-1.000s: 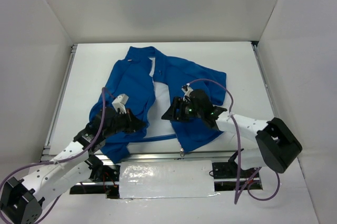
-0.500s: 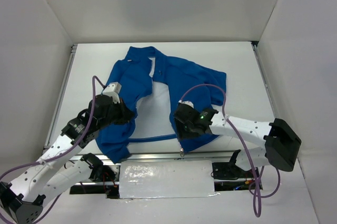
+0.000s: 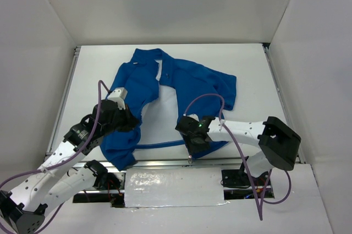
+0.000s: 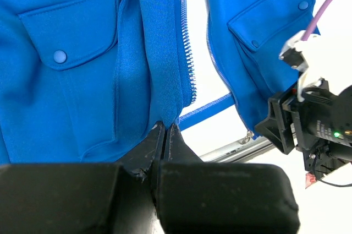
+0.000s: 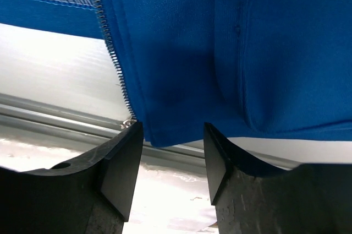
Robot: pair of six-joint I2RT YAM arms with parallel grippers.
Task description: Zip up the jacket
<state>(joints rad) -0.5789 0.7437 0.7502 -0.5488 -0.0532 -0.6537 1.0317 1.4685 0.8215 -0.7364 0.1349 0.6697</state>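
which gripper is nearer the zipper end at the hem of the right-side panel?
Right. The right gripper straddles that hem corner, the zipper end beside one finger. The left gripper pinches the other panel of the jacket, across the gap.

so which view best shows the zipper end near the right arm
Right wrist: the royal-blue fabric jacket's zipper teeth end close up by the right end effector's finger. Left wrist shows that end smaller; top external, a speck.
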